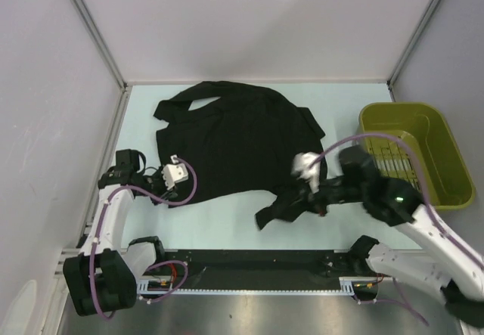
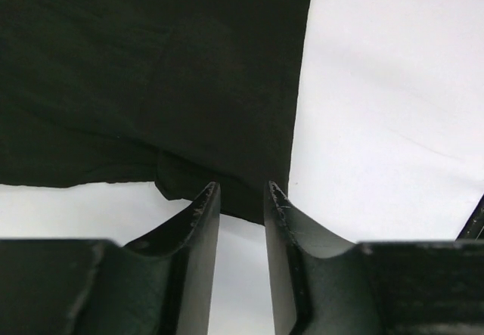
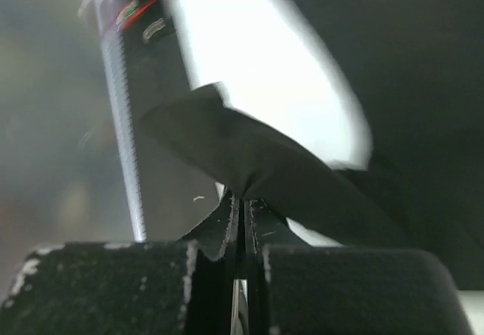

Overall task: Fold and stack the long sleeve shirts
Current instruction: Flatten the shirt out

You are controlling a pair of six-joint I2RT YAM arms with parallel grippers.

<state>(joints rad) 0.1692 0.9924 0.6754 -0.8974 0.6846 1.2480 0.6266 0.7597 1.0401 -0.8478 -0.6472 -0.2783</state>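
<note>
Right wrist: right hand [image 3: 242, 203] tight on black shirt [image 3: 302, 184] fold; left hand [image 2: 242, 191] narrowly open at its hem

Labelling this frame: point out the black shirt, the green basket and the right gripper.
black shirt [image 1: 234, 138], top view, chest panel.
green basket [image 1: 401, 110], top view, far rim.
right gripper [image 3: 242, 205], right wrist view, between fingertips.

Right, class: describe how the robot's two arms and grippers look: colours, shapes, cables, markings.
Both the left arm and right arm have white rounded links with black joints. A purple cable loops along each, and a white block sits at each wrist. The right arm shows a small green light. The left gripper and right gripper have black tapering fingers with scuffed tips.
</note>
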